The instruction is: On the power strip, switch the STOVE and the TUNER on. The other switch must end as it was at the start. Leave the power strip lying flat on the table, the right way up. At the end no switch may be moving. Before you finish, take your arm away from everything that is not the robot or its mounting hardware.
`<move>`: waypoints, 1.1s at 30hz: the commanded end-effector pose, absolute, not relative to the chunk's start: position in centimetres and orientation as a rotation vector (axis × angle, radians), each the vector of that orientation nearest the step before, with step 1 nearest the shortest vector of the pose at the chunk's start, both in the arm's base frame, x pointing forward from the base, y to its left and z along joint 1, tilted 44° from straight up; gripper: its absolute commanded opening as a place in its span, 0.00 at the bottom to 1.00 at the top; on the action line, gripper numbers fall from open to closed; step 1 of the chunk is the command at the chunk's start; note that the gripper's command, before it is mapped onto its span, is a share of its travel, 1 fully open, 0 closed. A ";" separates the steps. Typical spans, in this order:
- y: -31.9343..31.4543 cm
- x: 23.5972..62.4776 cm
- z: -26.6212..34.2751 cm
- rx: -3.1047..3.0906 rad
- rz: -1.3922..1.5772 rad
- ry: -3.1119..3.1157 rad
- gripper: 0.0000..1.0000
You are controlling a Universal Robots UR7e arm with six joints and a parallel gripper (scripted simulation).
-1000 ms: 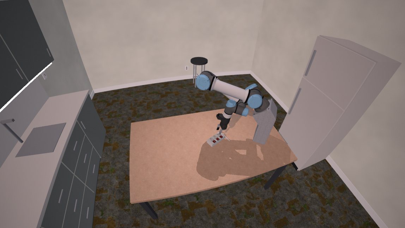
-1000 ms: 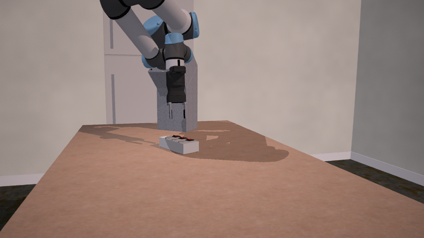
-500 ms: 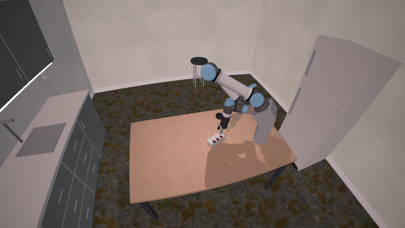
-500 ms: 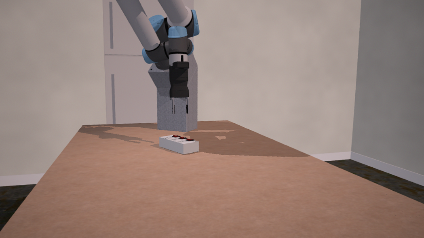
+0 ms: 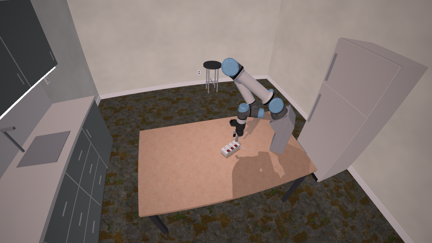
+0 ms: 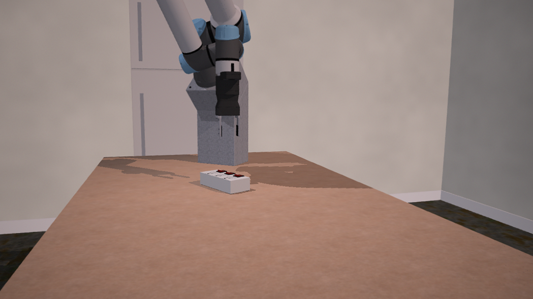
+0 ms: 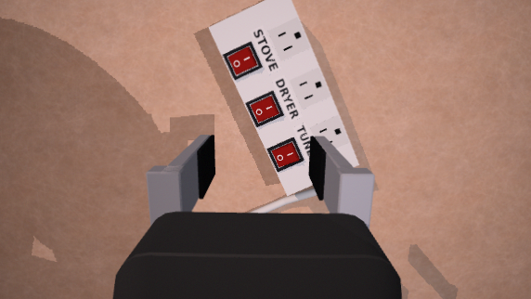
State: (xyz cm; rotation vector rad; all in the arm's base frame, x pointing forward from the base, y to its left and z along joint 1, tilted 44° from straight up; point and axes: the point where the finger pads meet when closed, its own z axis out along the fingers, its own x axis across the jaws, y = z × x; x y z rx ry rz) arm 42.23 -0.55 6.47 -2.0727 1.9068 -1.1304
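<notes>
A white power strip [image 7: 283, 99] lies flat on the table, right way up, with three red rocker switches. They are labelled STOVE [image 7: 241, 62], DRYER [image 7: 264, 109] and TUNER [image 7: 285, 155]. The strip also shows in the top view [image 5: 231, 149] and the exterior view [image 6: 225, 180]. My gripper [image 7: 262, 155] [image 6: 228, 128] is open and empty. It hangs above the strip's TUNER end, fingers pointing down, clear of the strip. In the wrist view the TUNER switch sits between the two fingers. I cannot tell which way each rocker is tipped.
A short white cable [image 7: 278, 204] leaves the strip's near end. The arm's grey pedestal [image 5: 282, 129] stands on the table behind the strip. A fridge [image 5: 356, 105] stands beyond the table's right edge.
</notes>
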 end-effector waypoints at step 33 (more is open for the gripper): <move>-0.5 42.3 6.6 -2.022 -1.111 1.958 1.00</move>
